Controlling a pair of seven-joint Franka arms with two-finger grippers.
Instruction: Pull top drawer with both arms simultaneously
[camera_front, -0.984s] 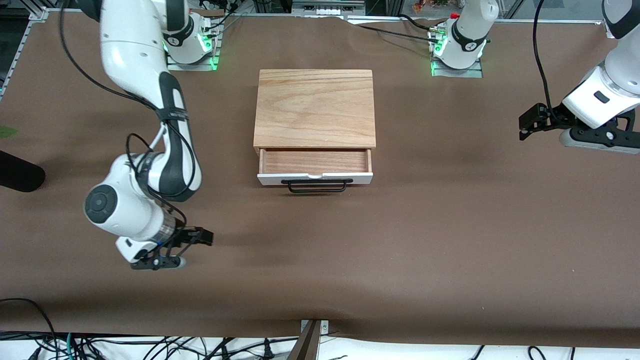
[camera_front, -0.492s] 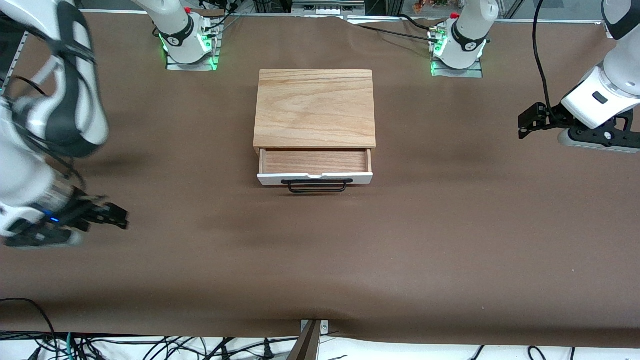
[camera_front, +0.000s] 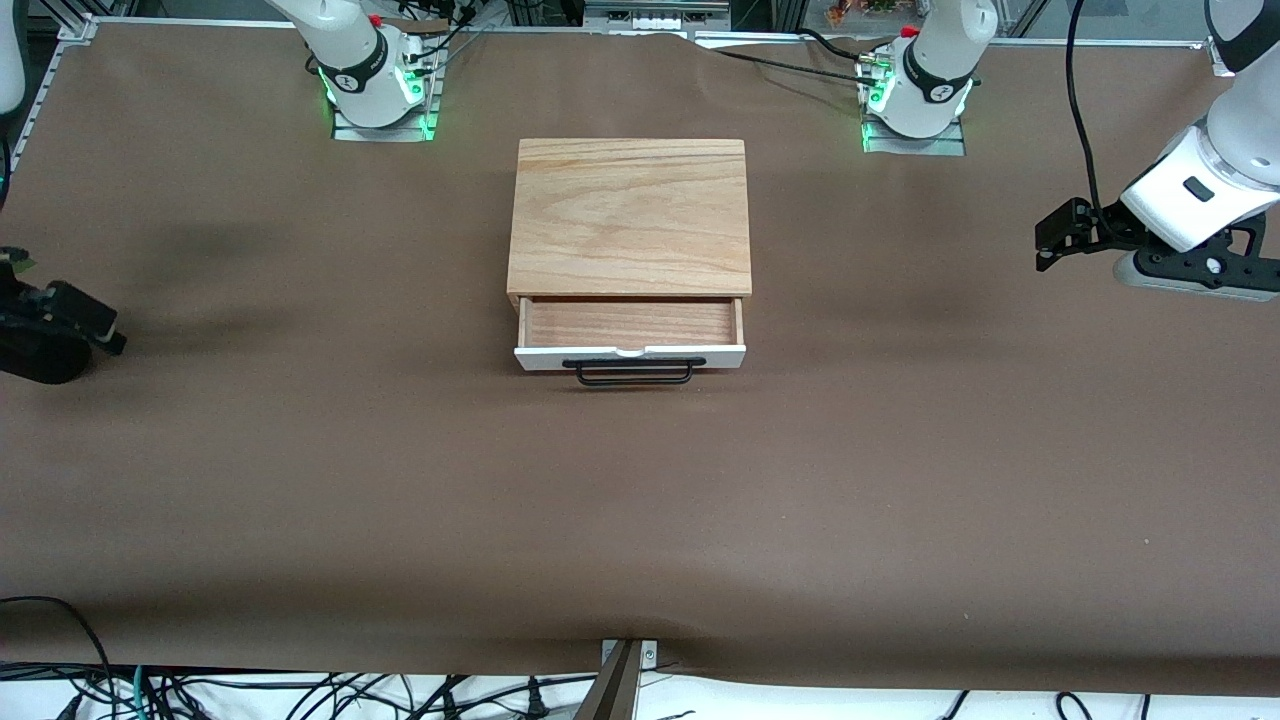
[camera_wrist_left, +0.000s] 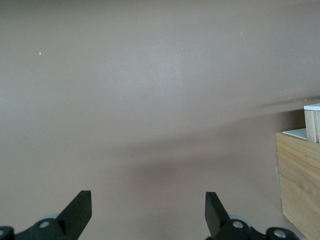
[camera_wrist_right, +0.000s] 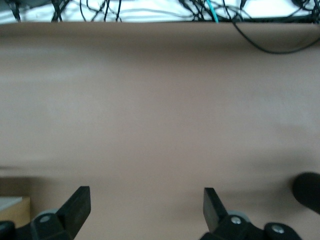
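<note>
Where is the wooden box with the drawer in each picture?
Front view: the light wooden cabinet sits mid-table, its white-fronted top drawer pulled open.
Left wrist view: its wooden side shows at the edge.
Right wrist view: only a wooden corner shows.
Shared landmark: brown table cover.

Cabinet (camera_front: 630, 215) sits mid-table (camera_front: 640, 500), between the two arm bases. Top drawer (camera_front: 630, 335) pulled partway out of the cabinet's front, toward the front camera; handle (camera_front: 630, 372) on its front panel. Left end effector (camera_front: 1058, 238) over the table's left-arm end, fingers spread, well apart from the cabinet. Right end effector (camera_front: 85, 322) over the right-arm end, fingers spread, also well apart from it.
</note>
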